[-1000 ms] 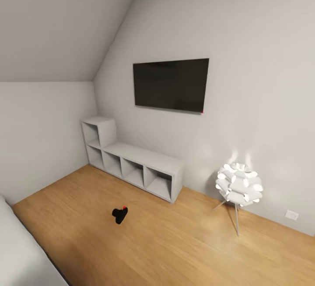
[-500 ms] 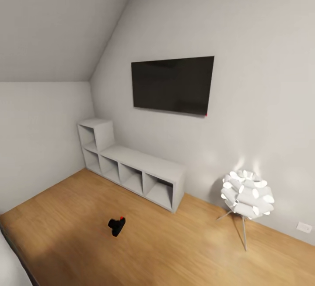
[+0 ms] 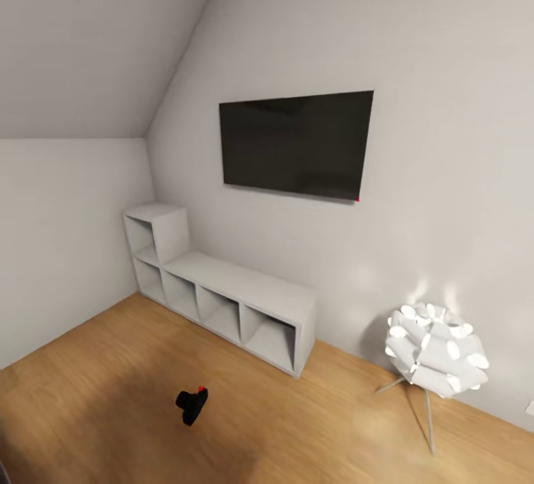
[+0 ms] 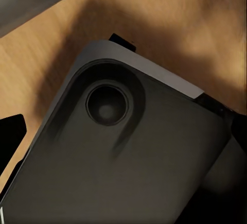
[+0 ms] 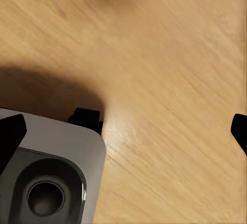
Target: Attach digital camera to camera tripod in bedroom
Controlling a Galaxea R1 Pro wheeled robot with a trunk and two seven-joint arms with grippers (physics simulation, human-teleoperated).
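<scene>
The digital camera [image 3: 191,405], small and black with a red dot on top, lies on the light wood floor in front of the white cube shelving [image 3: 222,291]. The camera tripod is out of view. In the left wrist view, my left gripper [image 4: 123,141] is open, its dark fingertips at the two frame edges over the robot's dark grey base [image 4: 128,167]. Seen from the right wrist, my right gripper [image 5: 123,136] is open over bare plank floor, with nothing between its fingers.
A black TV [image 3: 295,144] hangs on the white wall above the shelving. A lit white petal lamp [image 3: 436,354] on thin metal legs stands at the right. The ceiling slopes down to the left wall. Wood floor [image 3: 96,380] spreads around the camera.
The whole head view has shifted: the room looks closer, the TV is larger, and the digital camera sits lower in the picture. The grey edge at the lower left has almost left the frame.
</scene>
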